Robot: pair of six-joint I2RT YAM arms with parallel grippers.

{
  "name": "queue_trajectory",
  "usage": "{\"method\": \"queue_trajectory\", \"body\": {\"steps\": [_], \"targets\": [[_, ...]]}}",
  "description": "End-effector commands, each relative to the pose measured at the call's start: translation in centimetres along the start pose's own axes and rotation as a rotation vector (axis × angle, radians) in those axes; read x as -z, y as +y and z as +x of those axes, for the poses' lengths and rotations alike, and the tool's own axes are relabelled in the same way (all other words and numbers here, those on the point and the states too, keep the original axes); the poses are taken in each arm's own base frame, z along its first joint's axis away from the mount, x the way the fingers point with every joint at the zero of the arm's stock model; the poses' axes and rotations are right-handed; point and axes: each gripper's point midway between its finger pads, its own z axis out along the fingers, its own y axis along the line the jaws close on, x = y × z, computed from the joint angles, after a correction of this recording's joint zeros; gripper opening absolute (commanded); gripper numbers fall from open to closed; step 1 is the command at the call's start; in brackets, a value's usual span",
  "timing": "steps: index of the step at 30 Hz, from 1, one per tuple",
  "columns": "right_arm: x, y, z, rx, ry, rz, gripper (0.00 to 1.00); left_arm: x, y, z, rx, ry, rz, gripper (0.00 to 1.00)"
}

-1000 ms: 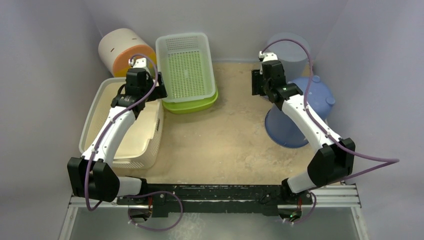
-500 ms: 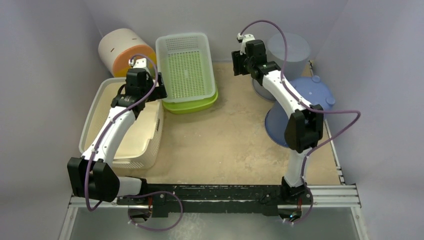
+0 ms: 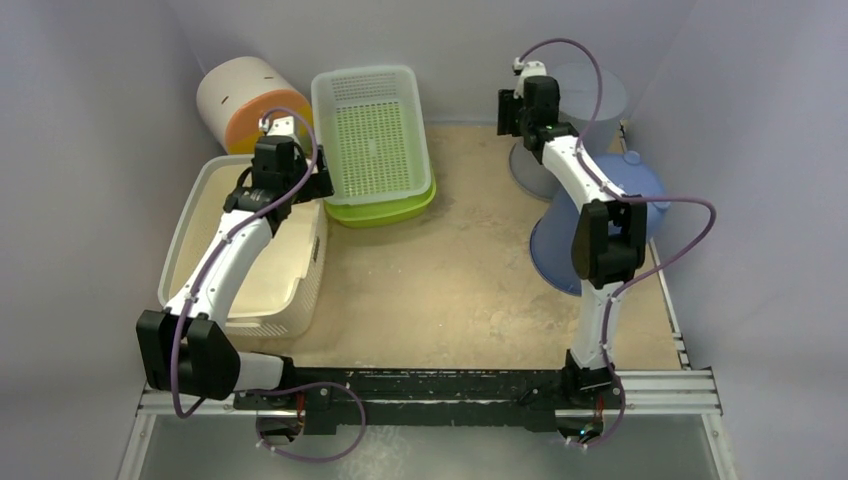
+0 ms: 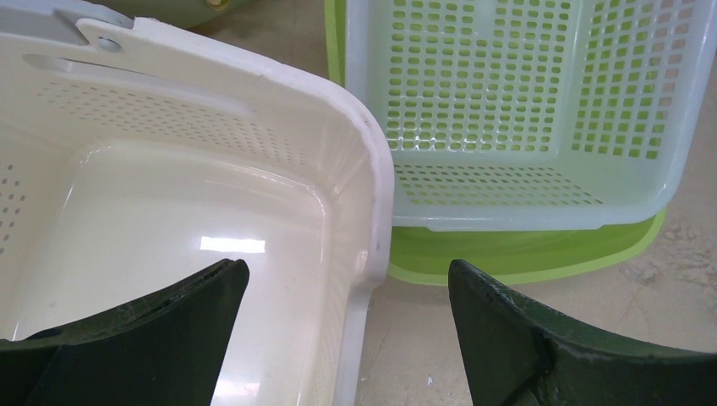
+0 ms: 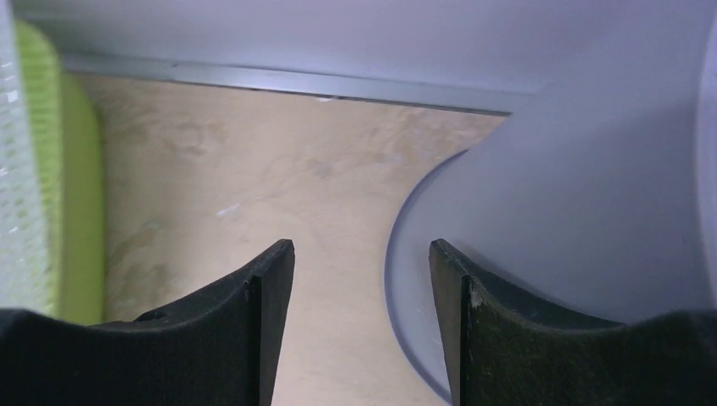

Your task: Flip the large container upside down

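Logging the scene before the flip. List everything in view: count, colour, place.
cream tub: one, cream-white, left side of the table, upright with its top open
perforated basket: one, whitish, back centre, nested in the green tray
green tray: one, lime green, under the basket
cylinder: one, cream with an orange end, back left, lying on its side
pale bucket: one, translucent grey-white, back right corner
blue bucket: one, blue, right side, tipped over
table: one, sandy tan
left gripper: one, black, open, astride the cream tub's corner rim
right gripper: one, black, open and empty, beside the pale bucket
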Motion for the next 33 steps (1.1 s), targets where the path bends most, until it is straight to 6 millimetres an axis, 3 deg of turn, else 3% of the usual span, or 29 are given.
{"method": "queue_trajectory", "body": {"steps": [1,5,11,14,18,23,27,30,33], "targets": [[0.1,-5.3,-2.1,-0.044,-0.095,0.115,0.63,-0.1,-0.1,-1.4,-0.008,-0.035,-0.003,0.90],[0.3,-8.9,-0.3,-0.063,-0.075,0.177,0.63,-0.4,-0.1,-1.1,-0.007,-0.025,-0.006,0.90],[2.0,-12.6,1.7,-0.037,-0.044,0.270,0.63,-0.6,-0.2,-1.0,-0.003,-0.022,-0.006,0.90],[3.1,-12.8,1.4,-0.019,-0.058,0.267,0.63,-0.6,-0.2,-1.0,-0.003,-0.023,-0.007,0.90],[4.6,-12.3,-1.4,0.007,-0.115,0.229,0.63,-0.5,-0.3,-1.2,0.004,-0.031,0.000,0.90],[5.7,-8.1,-4.4,0.066,-0.147,0.061,0.63,0.0,-0.3,-1.5,0.008,-0.047,0.002,0.90],[6.5,-2.0,-5.5,0.148,-0.134,-0.080,0.63,0.1,0.0,-1.4,0.011,-0.050,-0.009,0.90],[7.5,2.4,-4.8,0.172,-0.115,-0.151,0.62,0.2,0.1,-1.1,0.017,-0.046,-0.010,0.90],[8.2,4.5,-2.4,0.108,-0.083,-0.199,0.62,0.3,-0.1,-1.1,0.026,-0.052,-0.001,0.90]]}}
